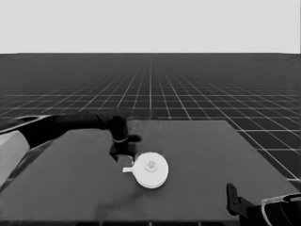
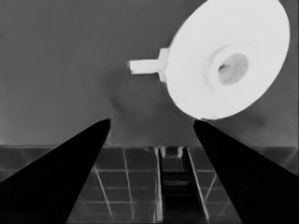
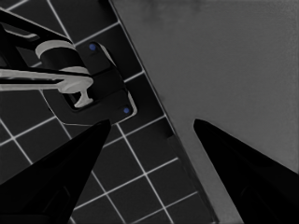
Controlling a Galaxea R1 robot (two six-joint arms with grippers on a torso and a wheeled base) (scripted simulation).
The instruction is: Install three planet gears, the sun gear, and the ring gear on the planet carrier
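The ring gear, the larger round part (image 1: 150, 170), lies flat near the table's middle and fills much of the left wrist view (image 2: 229, 60). It has a raised hub around a small centre opening. Planet gears, sun gear and planet carrier are hidden from view. A thin white piece (image 1: 127, 169) juts out from the disc's left side, touching it (image 2: 145, 66). My left gripper (image 1: 117, 154) hangs just behind and left of the disc, open and empty (image 2: 152, 123). My right gripper (image 1: 233, 200) waits at the lower right corner, open with nothing in it (image 3: 152, 122).
The left arm (image 1: 61, 127) reaches in from the left edge across the table's back left part. Dark machinery with pale bands and blue lights (image 3: 88, 88) sits past the table's edge (image 3: 154, 93) in the right wrist view.
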